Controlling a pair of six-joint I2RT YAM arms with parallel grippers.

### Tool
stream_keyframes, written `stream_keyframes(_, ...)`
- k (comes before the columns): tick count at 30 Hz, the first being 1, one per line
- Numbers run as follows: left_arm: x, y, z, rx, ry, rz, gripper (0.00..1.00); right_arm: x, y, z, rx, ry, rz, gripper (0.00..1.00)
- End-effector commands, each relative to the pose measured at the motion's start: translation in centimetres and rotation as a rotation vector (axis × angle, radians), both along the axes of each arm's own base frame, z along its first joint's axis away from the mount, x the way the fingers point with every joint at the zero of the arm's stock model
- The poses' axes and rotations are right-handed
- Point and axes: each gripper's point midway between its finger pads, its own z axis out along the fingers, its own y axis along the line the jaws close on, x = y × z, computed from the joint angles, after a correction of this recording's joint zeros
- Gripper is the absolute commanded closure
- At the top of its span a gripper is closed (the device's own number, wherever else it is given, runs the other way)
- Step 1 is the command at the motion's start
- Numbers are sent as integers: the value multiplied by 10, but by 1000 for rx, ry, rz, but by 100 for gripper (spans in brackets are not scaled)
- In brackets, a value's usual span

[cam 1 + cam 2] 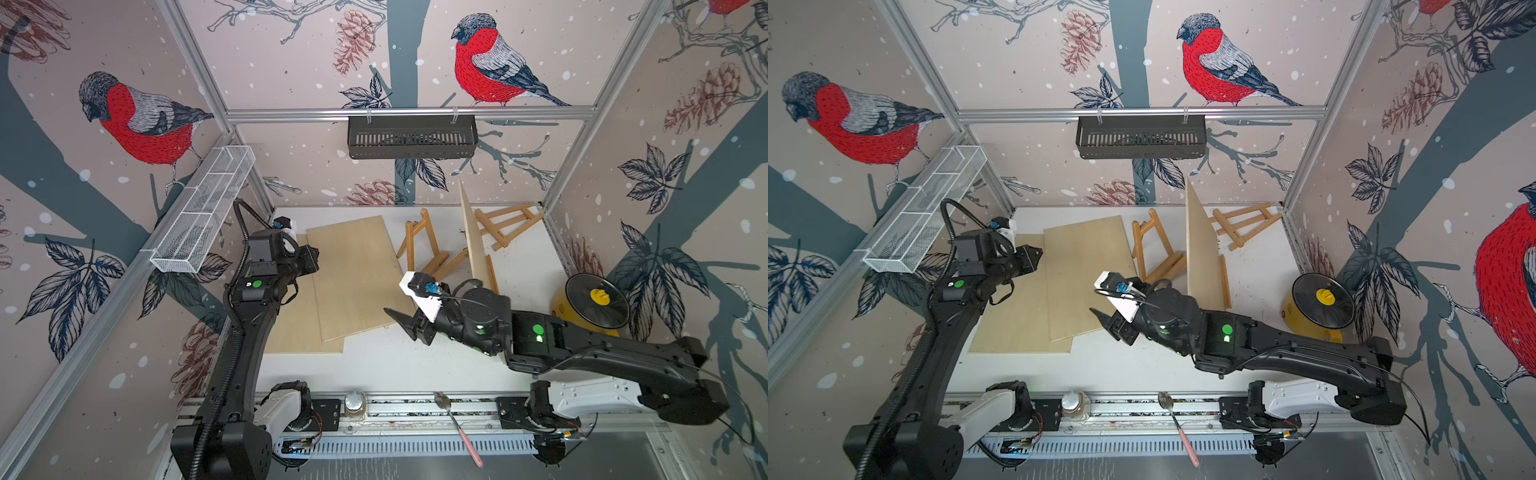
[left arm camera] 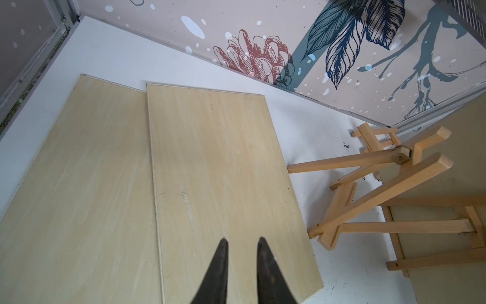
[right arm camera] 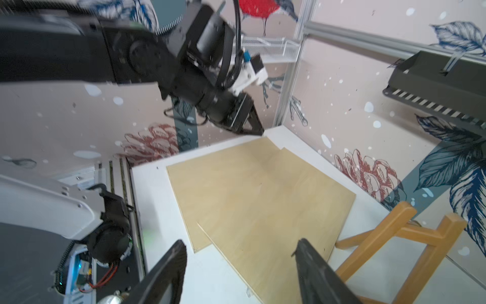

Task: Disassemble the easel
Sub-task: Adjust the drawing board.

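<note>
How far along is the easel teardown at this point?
Done: the upper board and lower board lie flat and overlapped; a bare easel stands, and a flat easel lies at the back.
In hand: nothing; the left gripper and right gripper are empty.
Left: the upright board sits on its easel.

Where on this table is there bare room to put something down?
Bare white table runs along the front, between the flat boards and the metal rail, partly under the right arm. A second free patch lies between the upright board and the yellow spool. The back middle is crowded with easels.
</note>
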Motion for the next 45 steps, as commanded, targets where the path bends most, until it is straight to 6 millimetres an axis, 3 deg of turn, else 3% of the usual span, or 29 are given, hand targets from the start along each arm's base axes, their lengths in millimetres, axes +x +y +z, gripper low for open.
stream_keyframes(1,-5,-5,-3,-6,5,4,79,2,-8,22,80,-3,8,36)
stream_keyframes(6,-10,-20,-18,5,18,-4,79,5,1,9,13,11,-23,49)
stream_keyframes(10,-7,-59,-22,-2,1,-73,79,4,20,-10,-31,27,-44,48)
stream_keyframes(12,-4,-77,-29,11,6,-94,79,7,22,-6,-14,34,-63,45)
stream_keyframes(15,3,-100,-40,-44,13,-122,79,14,11,19,42,14,-102,41)
stream_keyframes(21,14,-129,-63,-34,20,-143,78,39,-34,69,116,-36,-183,38)
stream_keyframes(27,57,-148,-88,19,58,-131,79,74,-90,93,156,-60,-303,39)
stream_keyframes(33,88,-183,-116,65,114,-149,79,110,-169,119,204,-116,-560,31)
stream_keyframes(35,98,-191,-125,66,132,-139,78,127,-199,122,205,-124,-668,30)
stream_keyframes(38,113,-194,-137,70,154,-96,76,152,-229,115,194,-106,-750,28)
stream_keyframes(45,144,-203,-161,42,222,-3,76,201,-260,82,225,4,-712,26)
